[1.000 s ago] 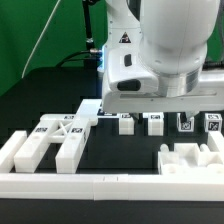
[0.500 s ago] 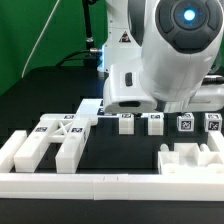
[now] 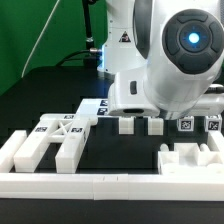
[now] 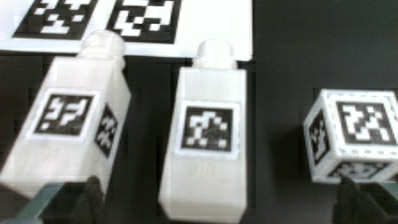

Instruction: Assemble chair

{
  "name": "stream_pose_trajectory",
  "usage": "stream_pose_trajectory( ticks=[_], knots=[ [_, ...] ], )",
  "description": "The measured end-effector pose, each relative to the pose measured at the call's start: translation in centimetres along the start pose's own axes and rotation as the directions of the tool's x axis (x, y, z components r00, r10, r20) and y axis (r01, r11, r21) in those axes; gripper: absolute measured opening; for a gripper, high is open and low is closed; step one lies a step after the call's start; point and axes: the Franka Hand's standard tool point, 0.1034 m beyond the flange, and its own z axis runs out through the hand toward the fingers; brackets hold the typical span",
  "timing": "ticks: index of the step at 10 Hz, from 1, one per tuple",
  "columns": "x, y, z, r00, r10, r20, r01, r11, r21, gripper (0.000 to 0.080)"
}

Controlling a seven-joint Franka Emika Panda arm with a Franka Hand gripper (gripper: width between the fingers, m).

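1. Nearest: long low border bar (image 3: 60,180), matte white, square-edged, running along the front of the table (image 3: 120,150).
2. Behind it: chair not yet built, lying as loose chunky matte-white pieces on the black table top. Flat X-braced panel (image 3: 55,140) at the exterior view's left, notched block (image 3: 190,158) at its right, well apart.
3. Further back: row of two long legs seen end-on and two small tagged cubes (image 3: 155,125), each apart from the next.
4. Wrist view: two long square-sided legs (image 4: 210,130) with rounded peg ends, side by side, not touching. Stubbier tagged piece (image 4: 365,130) beside them.
5. Gripper (image 4: 210,200) spread wide, nothing clamped. Two dark fingers (image 4: 57,205) seen, blurred.
6. Marker board (image 4: 107,20), thin and flat, just past the peg ends.
7. Farthest: glossy white arm (image 3: 160,80) with a blue-lit ring, against a green backdrop (image 3: 40,40).
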Motion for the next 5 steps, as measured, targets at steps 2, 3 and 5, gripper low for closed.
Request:
stream_pose_trajectory(
  ticks=[2,3,5],
  knots=[
    [0.0,0.1,0.0,1.0,-0.002,0.0,0.002,1.0,0.0,0.0649],
    [0.0,0.1,0.1,1.0,-0.001,0.002,0.001,1.0,0.001,0.0649],
    [0.2,0.4,1.5,0.999,0.011,0.04,-0.011,1.0,0.004,0.0649]
  ],
)
